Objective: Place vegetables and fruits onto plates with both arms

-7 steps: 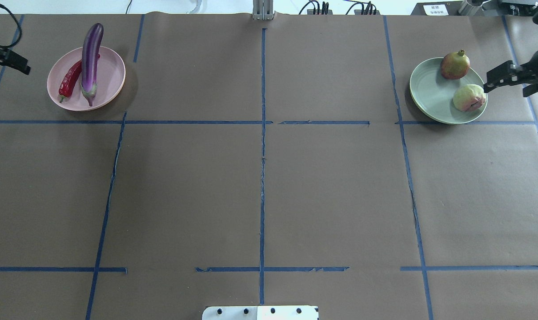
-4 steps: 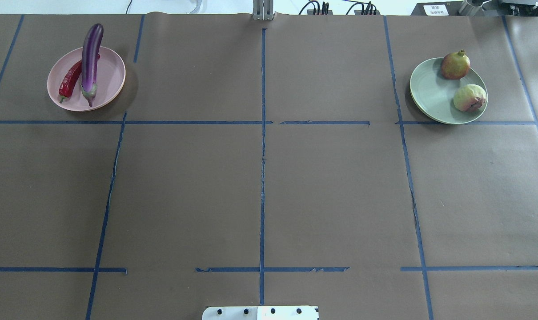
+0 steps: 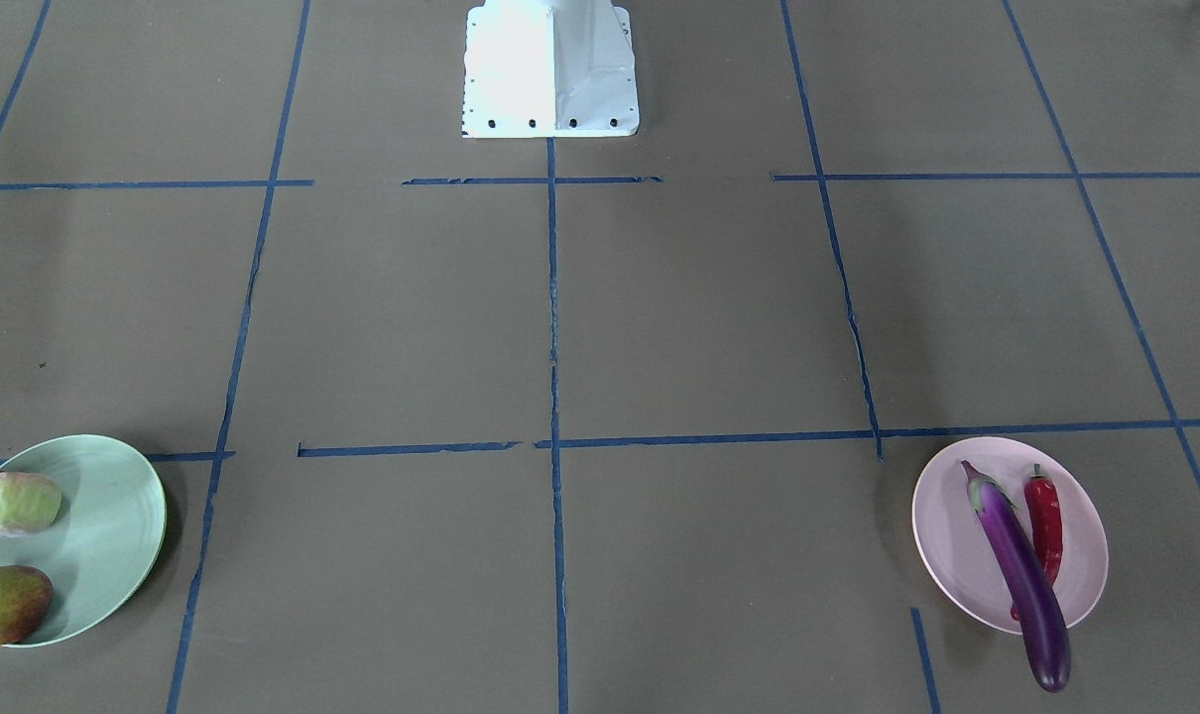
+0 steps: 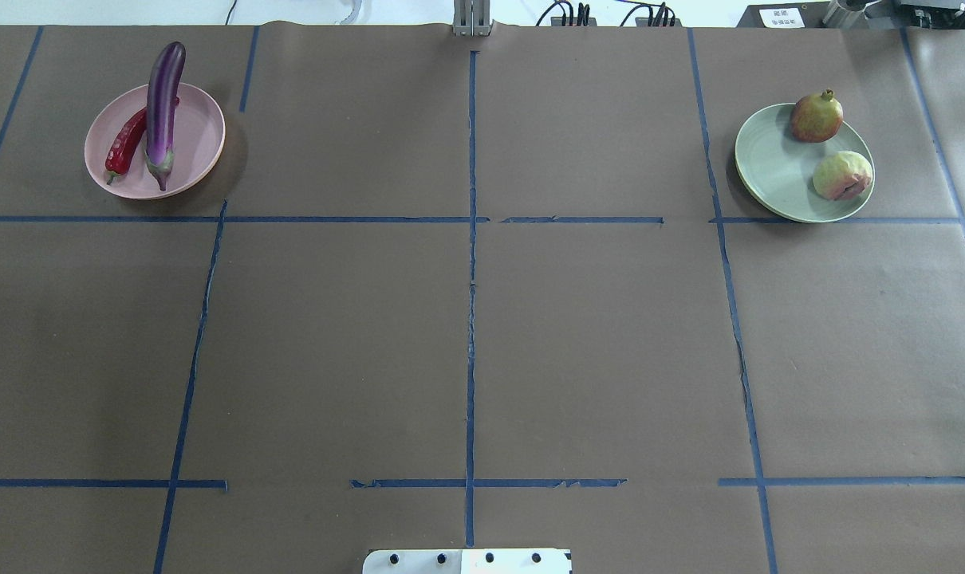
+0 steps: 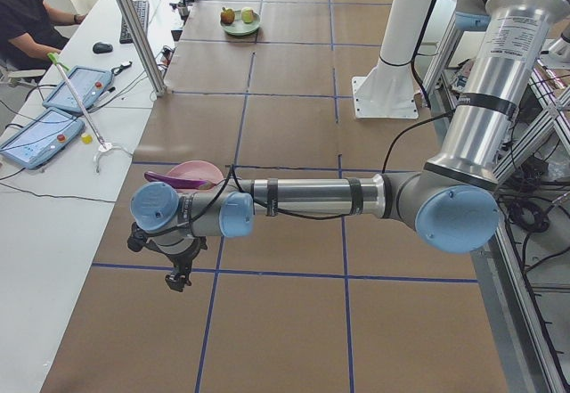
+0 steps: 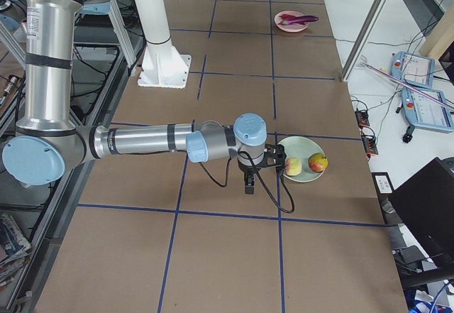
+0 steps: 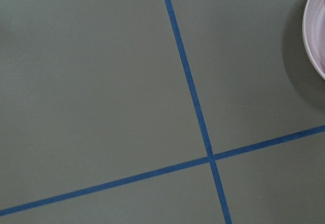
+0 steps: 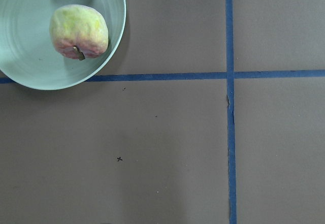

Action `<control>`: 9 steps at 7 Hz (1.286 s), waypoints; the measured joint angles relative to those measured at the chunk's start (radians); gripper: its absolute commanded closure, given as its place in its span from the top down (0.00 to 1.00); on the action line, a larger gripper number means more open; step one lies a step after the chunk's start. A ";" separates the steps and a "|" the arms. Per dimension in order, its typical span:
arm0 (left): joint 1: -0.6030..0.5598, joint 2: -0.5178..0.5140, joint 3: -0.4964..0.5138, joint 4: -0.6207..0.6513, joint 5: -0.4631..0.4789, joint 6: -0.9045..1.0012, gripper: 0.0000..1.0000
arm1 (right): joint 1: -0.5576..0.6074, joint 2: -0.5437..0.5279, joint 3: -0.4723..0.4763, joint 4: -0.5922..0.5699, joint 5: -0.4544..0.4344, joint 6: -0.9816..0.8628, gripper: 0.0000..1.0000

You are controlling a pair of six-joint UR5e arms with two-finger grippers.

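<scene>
The pink plate [image 4: 197, 137] at the far left holds the purple eggplant [image 4: 164, 100], which sticks out over the far rim, and the red chili pepper [image 4: 125, 145] beside it. The mint green plate [image 4: 770, 169] at the far right holds the pomegranate [image 4: 816, 117] and the pale cabbage-like ball [image 4: 841, 175]. My left gripper [image 5: 176, 282] hangs over bare table beside the pink plate [image 5: 191, 175]. My right gripper [image 6: 247, 188] hangs beside the green plate [image 6: 303, 176]. Both show only in side views; I cannot tell if they are open. The right wrist view shows the ball [image 8: 78, 31].
Blue tape lines [image 4: 471, 263] divide the brown paper-covered table. The white base block [image 3: 550, 69] stands at the robot's edge. A metal post [image 4: 471, 17] and cables are at the far edge. The pink plate's rim [image 7: 314, 41] shows in the left wrist view.
Both grippers have left the overhead view: the left one off the left edge, the right one away from the green plate off the right edge. The food has not moved.
</scene>
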 measured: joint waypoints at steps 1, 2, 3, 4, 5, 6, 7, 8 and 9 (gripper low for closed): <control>0.002 0.031 -0.045 0.017 0.007 -0.054 1.00 | -0.026 -0.014 0.033 -0.035 -0.011 -0.003 1.00; 0.007 0.049 -0.081 0.030 0.030 -0.091 1.00 | -0.043 -0.032 0.071 -0.081 -0.020 -0.011 1.00; 0.012 0.056 -0.111 0.047 0.046 -0.101 1.00 | -0.038 -0.070 0.102 -0.110 -0.030 -0.051 1.00; 0.016 0.065 -0.144 0.068 0.053 -0.089 1.00 | -0.012 -0.108 0.117 -0.122 -0.043 -0.110 1.00; 0.020 0.078 -0.178 0.086 0.057 -0.070 1.00 | 0.013 -0.131 0.124 -0.126 -0.050 -0.146 1.00; 0.026 0.092 -0.211 0.098 0.059 -0.058 1.00 | 0.024 -0.141 0.127 -0.125 -0.053 -0.161 1.00; 0.031 0.101 -0.237 0.103 0.060 -0.053 1.00 | 0.029 -0.146 0.130 -0.123 -0.053 -0.166 1.00; 0.036 0.107 -0.251 0.104 0.069 -0.051 1.00 | 0.031 -0.148 0.133 -0.122 -0.052 -0.167 1.00; 0.041 0.115 -0.256 0.105 0.084 -0.051 1.00 | 0.031 -0.149 0.134 -0.122 -0.051 -0.167 1.00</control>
